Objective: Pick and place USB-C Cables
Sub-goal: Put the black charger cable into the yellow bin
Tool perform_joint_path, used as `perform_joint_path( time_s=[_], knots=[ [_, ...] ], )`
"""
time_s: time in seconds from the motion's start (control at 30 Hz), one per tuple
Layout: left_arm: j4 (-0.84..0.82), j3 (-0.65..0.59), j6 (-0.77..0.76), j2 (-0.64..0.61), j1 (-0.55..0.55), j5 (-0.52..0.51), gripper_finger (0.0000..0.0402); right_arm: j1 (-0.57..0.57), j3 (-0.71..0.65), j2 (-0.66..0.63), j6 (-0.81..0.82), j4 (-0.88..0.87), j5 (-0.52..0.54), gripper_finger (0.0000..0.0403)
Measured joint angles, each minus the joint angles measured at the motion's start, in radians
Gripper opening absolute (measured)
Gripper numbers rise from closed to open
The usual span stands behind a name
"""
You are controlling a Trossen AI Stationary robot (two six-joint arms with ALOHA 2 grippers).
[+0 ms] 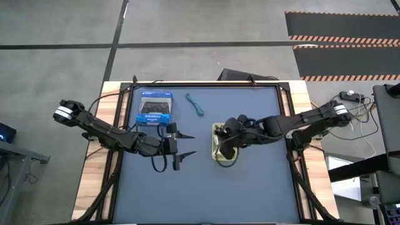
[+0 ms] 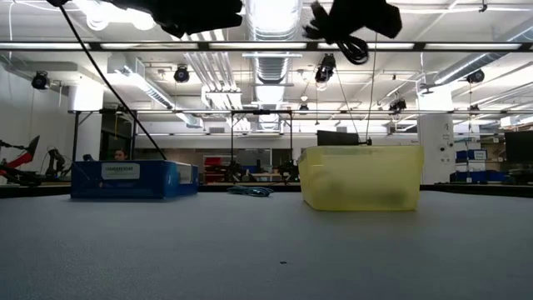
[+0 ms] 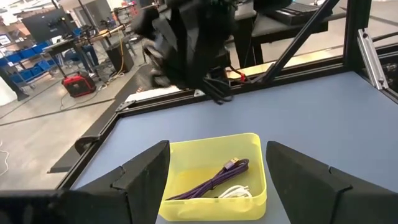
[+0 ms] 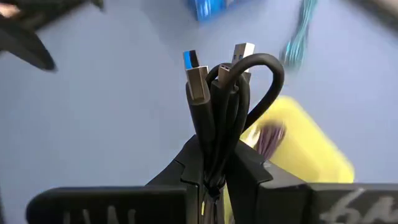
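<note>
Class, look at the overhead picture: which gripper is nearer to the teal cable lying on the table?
Left. The left gripper is just below the teal cable, towards the blue box; the right gripper, holding the black cable, hangs farther away over the yellow bin.

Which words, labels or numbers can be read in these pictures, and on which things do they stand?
None can be read.
blue box: its top print is too small to read.
The same box in the low view: a white label, too blurred.
right gripper: pale marks on its body, cut off and unreadable.
</note>
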Motion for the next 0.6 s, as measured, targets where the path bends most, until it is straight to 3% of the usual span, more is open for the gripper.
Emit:
perform_joint_path(
  time_s=[0.3, 0.6],
  knots=[
    [-0.002, 0.0, -0.022, 0.0, -0.002, 0.0, 0.0251, -0.089, 0.028, 0.111, 0.196, -0.12, -0.269, 0.0033],
    [-0.008, 0.0, -0.026, 0.0, -0.002, 0.0, 0.0251, -0.185, 0.027, 0.194, 0.255, -0.254, -0.437, 0.0033]
  ],
)
